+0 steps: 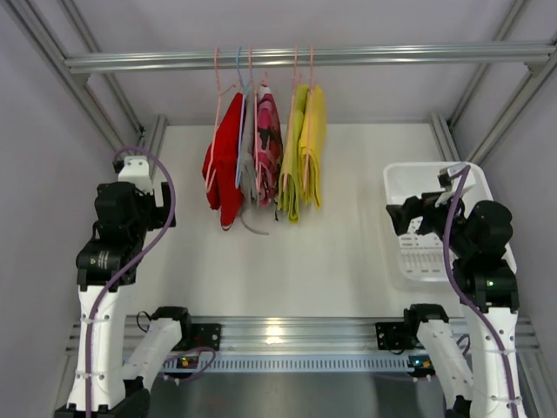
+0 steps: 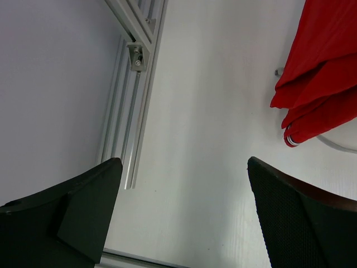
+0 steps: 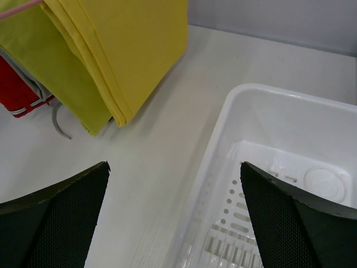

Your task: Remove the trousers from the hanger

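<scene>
Two folded trousers hang on pink hangers (image 1: 310, 65) from the top rail: bright yellow trousers (image 1: 313, 155) and, to their left, duller yellow-green trousers (image 1: 291, 170). Both also show in the right wrist view, bright yellow (image 3: 134, 50) and yellow-green (image 3: 56, 78). My left gripper (image 2: 184, 167) is open and empty at the left of the table, apart from the clothes. My right gripper (image 3: 174, 167) is open and empty, over the left rim of the white basket (image 3: 223, 128), below and right of the trousers.
A red garment (image 1: 224, 165) and a pink patterned garment (image 1: 267, 144) hang left of the trousers; the red one shows in the left wrist view (image 2: 321, 72). The white basket (image 1: 396, 178) stands at the right. Aluminium frame posts (image 2: 131, 84) stand at the table's back corners.
</scene>
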Available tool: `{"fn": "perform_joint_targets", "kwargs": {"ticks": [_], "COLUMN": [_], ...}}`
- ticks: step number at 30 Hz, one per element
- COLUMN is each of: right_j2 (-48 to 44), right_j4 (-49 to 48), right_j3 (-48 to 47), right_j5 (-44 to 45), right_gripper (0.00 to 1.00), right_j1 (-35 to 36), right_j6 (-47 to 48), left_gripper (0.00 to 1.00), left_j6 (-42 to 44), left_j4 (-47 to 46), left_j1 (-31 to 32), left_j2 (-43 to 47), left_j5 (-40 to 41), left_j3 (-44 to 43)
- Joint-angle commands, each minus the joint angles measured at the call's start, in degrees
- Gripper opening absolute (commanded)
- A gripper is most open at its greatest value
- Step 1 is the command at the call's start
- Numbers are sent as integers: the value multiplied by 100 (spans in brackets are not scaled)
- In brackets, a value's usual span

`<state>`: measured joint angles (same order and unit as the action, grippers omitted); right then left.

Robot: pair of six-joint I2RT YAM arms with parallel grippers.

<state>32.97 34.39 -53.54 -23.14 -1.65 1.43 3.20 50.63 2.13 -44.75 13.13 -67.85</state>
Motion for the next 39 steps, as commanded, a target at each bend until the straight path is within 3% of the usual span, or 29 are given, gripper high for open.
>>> {"fn": "perform_joint_targets", "kwargs": {"ticks": [1,4,10,15,19,23,26,27,30,39], "right_j2": [-142,-177,499,1104,1571,2211,2668,2775,3241,4313], "right_j4": [-731,-1005,-662,-925,-2100,-4512,-5431,-5808,-6005,-6928], "right_j3": [220,292,-226,-543,-474,-315,-429,-508,-938,-1308], "right_j5": [-209,-340,-735,-1341,-2368,-2871,-2898,-2881,-2811,-2564], "right_gripper": [99,99,99,99,99,98,90,84,72,59], "right_j1": [-63,-63,-63,-63,-63,50,339,419,832,1764], "right_j6": [-361,-450,-758,-1704,-3163,-5000,-6012,-6223,-6269,-6936], "left_gripper": [99,99,99,99,99,99,99,99,99,99], "left_j6": [93,137,-74,4,268,313,172,68,-91,-662], "left_j4": [-238,-11,-141,-238,130,237,184,193,219,272], "left_j1": [-29,-29,-29,-29,-29,-29,-29,-29,-29,-169], "left_j2": [-42,-156,62,125,-173,-280,-367,-489,-709,-1281], "left_j5": [173,-123,-204,-293,-933,-1417,-1637,-1655,-1813,-2753], "left_j3": [0,-122,35,-113,-456,-580,-624,-658,-790,-1379]}}
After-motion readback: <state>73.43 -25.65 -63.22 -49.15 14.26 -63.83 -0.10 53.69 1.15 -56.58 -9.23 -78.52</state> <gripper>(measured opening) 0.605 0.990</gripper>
